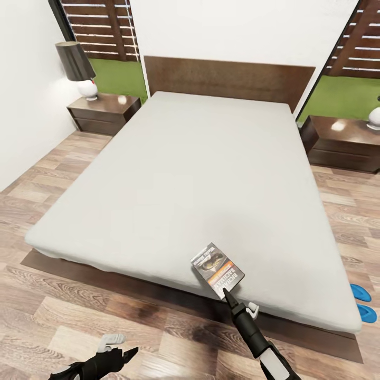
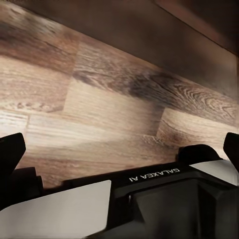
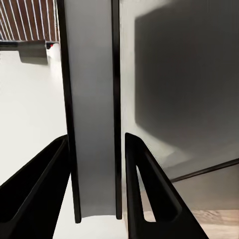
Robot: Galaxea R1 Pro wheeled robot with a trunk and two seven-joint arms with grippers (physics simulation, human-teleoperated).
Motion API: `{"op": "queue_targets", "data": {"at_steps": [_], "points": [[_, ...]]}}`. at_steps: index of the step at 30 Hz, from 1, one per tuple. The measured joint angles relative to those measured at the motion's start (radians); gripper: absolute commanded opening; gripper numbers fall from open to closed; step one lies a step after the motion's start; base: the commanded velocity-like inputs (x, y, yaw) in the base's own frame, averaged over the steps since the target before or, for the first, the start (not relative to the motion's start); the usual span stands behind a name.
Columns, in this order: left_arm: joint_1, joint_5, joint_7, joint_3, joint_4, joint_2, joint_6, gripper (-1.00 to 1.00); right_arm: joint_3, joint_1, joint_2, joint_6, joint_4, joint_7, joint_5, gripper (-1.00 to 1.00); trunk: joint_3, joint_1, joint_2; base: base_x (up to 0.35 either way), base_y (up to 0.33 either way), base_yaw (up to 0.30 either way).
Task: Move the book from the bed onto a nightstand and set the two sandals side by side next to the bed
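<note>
Nearest the camera, the left gripper [image 1: 128, 354] is seen at the bottom left of the head view, low over the wood-plank floor [image 1: 105, 311]. In the left wrist view its fingers [image 2: 12, 149] stand at the two edges of the picture, spread wide apart with only floor planks between them; nothing is held.

To its right the right gripper [image 1: 228, 292] is reached forward over the near edge of the bed [image 1: 179, 174]. The book [image 1: 217, 269] is clamped between its fingers. In the right wrist view the book [image 3: 92, 109] is seen edge-on, pale page block between dark covers, with a black finger [image 3: 144, 184] pressed against each side. In the head view the cover faces the camera, with its orange band and white lettering visible. Whether the book touches the mattress cannot be told.

Two nightstands are noted at the far end: the left nightstand [image 1: 103, 113] carries a lamp [image 1: 79, 66] with a dark shade; the right nightstand [image 1: 343, 142] carries a white lamp base [image 1: 374, 117].

Two blue sandals [image 1: 364, 303] lie on the floor at the bed's near right corner, close together and partly hidden by the mattress.
</note>
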Motion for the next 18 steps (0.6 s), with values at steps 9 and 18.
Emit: {"op": "queue_targets", "data": {"at_steps": [9, 18], "points": [[0.0, 0.002, 0.001, 0.001, 0.001, -0.014, -0.002, 1.0, 0.014, 0.0, -0.003, 0.025, -0.124, 0.006, 0.002, -1.0, 0.028, -0.035, 0.063, 0.0, 0.0, 0.0], [0.0, 0.002, -0.001, 0.003, 0.001, -0.014, -0.001, 1.0, 0.054, 0.003, -0.049, 0.47, -0.442, 0.009, 0.043, -1.0, 0.056, -0.069, 0.126, 0.0, 0.0, 0.0]]}}
